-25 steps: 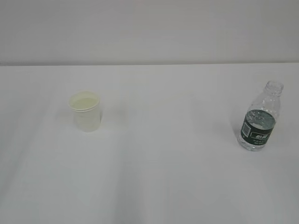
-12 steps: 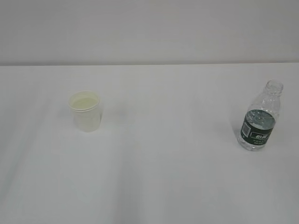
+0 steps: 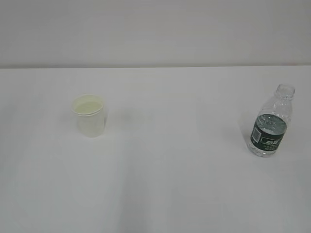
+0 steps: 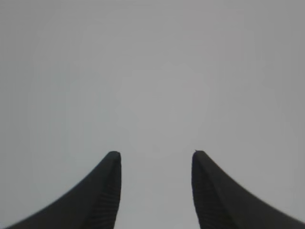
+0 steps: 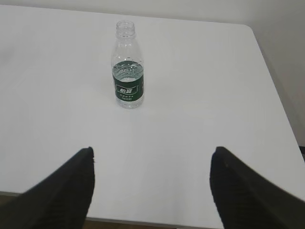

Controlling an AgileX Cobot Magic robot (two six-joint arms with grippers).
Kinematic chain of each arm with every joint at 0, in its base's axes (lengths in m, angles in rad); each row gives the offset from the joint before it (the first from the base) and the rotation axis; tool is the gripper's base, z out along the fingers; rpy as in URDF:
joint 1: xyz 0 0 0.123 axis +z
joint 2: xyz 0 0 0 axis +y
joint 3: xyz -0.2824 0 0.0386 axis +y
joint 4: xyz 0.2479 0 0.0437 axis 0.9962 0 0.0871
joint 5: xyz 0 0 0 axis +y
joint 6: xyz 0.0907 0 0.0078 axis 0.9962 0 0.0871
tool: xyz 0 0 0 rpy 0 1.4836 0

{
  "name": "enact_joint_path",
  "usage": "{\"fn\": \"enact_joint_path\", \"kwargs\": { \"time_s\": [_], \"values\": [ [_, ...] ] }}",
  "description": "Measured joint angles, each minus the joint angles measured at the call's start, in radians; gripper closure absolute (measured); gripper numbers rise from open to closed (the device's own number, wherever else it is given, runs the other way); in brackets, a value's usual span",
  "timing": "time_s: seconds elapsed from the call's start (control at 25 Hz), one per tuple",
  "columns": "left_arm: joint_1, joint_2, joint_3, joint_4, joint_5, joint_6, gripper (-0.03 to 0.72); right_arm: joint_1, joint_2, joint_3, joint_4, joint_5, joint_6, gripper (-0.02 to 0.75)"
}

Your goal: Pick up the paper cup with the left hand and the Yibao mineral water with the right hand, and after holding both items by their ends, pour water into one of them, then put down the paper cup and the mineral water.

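The paper cup (image 3: 89,115) stands upright on the white table at the left of the exterior view. The Yibao mineral water bottle (image 3: 271,124) stands upright at the right, uncapped, with a dark green label; it also shows in the right wrist view (image 5: 128,64), well ahead of my right gripper. My right gripper (image 5: 151,151) is open and empty near the table's front edge. My left gripper (image 4: 156,153) is open and empty; its view shows only blank grey surface, no cup. Neither gripper shows in the exterior view.
The white table (image 3: 170,170) runs back to a pale wall. In the right wrist view the table's right edge (image 5: 276,86) and front edge (image 5: 143,222) show.
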Motion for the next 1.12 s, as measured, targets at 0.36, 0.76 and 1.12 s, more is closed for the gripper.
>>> {"fn": "enact_joint_path", "kwargs": {
  "time_s": [0.36, 0.76, 1.12],
  "values": [
    [0.000, -0.007, 0.000, -0.780, 0.319, 0.584, 0.395, 0.000, 0.000, 0.000, 0.000, 0.000, 0.000, 0.167],
    [0.000, -0.114, 0.000, -1.325, 0.503, 1.185, 0.431, 0.000, 0.000, 0.000, 0.000, 0.000, 0.000, 0.167],
    [0.000, -0.228, 0.000, -1.669, 0.776, 1.690, 0.449, 0.000, 0.000, 0.000, 0.000, -0.002, 0.000, 0.167]
  ]
}}
